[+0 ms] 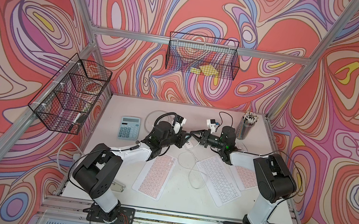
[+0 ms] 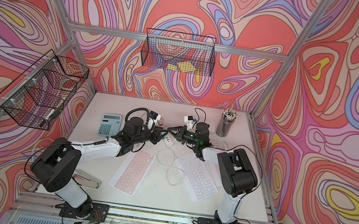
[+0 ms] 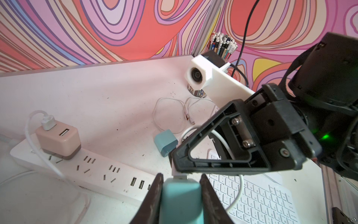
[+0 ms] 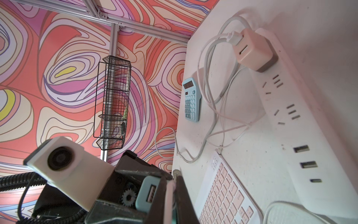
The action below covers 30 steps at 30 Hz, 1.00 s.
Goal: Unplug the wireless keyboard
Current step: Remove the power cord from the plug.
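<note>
2 left fingers [image 3: 153,199] clamp teal charger [image 3: 181,201], right fingers [image 3: 222,166] its plug [image 3: 181,176].

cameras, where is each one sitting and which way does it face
Top views: high over the front edge, looking down at the table; left arm and right arm whole.
Left wrist: on the left arm, looking past its own fingers clamped on the teal charger, toward the right end effector.
Right wrist: on the right arm, own fingers pinching the white plug, facing the left end effector.
Both wrist views share the power strip.

The teal charger [image 3: 181,201] looks smooth plastic; the table [image 3: 96,93] matt (scuffed, speckled).
</note>
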{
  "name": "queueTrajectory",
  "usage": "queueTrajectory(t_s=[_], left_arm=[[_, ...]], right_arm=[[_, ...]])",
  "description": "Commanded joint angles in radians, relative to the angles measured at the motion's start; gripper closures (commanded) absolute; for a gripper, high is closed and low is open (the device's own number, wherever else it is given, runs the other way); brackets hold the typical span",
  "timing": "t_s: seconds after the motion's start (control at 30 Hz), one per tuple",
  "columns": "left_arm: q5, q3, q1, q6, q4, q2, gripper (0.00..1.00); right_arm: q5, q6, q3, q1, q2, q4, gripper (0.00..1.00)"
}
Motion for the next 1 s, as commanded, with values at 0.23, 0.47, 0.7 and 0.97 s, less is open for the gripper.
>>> queueTrajectory(t_s=[0.23,0.47,0.7,0.97], left_arm=[[0.075,-0.057,0.005,0.003,-0.037,-0.078,1.0],[0.084,-0.065,0.011,-0.012,-0.03,-0.078,1.0],[0.043,-0.065,0.017,-0.028,-0.046,-0.07,1.0],[0.018,-0.069,0.034,-0.046,-0.073,-0.071,1.0]], right_arm=[[0.268,-0.033,-0.034,-0.133,-0.027,-0.055,1.0],[0.299,-0.057,-0.04,-0.133,-0.049,-0.086,1.0],[0.288,-0.128,0.004,-0.129,-0.028,-0.15,1.0],[0.334,-0.425,0.218,-0.069,0.024,-0.488,1.0]])
